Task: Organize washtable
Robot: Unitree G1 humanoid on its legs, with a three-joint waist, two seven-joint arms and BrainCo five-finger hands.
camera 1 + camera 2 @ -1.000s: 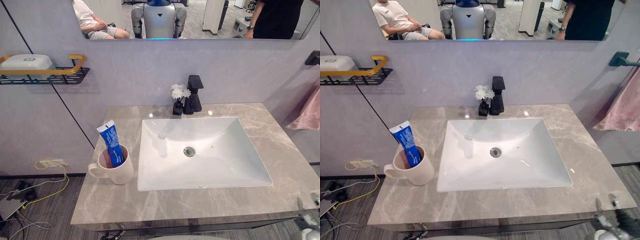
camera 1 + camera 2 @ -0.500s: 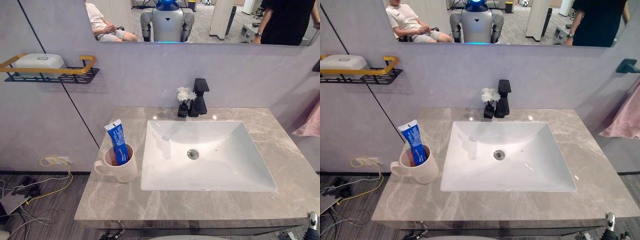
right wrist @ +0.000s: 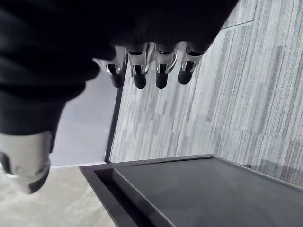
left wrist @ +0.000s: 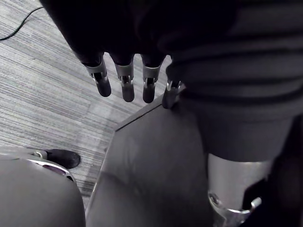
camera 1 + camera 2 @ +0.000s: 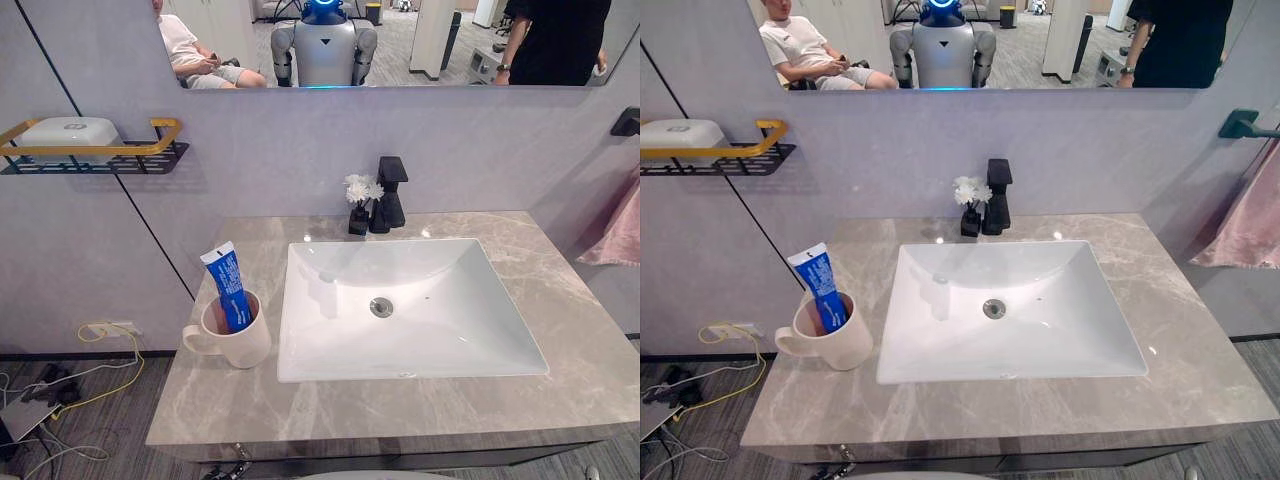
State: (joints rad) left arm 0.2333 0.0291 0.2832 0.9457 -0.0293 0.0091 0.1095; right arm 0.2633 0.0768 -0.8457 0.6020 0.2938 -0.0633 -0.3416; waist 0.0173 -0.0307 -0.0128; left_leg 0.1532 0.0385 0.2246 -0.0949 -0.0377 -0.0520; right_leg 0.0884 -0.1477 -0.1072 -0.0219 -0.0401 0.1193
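Wrist views: left robot hand [image 4: 125, 82], right robot hand [image 3: 161, 71] released, empty; eye views: toothpaste [image 5: 228, 285] in mug [image 5: 245, 350].

The grey marble counter top [image 5: 590, 330] has wide bare room along its front edge and down its right side, where a hand could slide in. On its left side stands a cream mug with a handle [image 5: 240, 345], with a blue toothpaste tube [image 5: 226, 285] sticking up out of it, just beside the big white square sink [image 5: 430, 335] in the middle. At the back by the wall, 2 things block the way: a black tap [image 5: 389, 195] and a small black vase of white flowers [image 5: 359, 200], close together.
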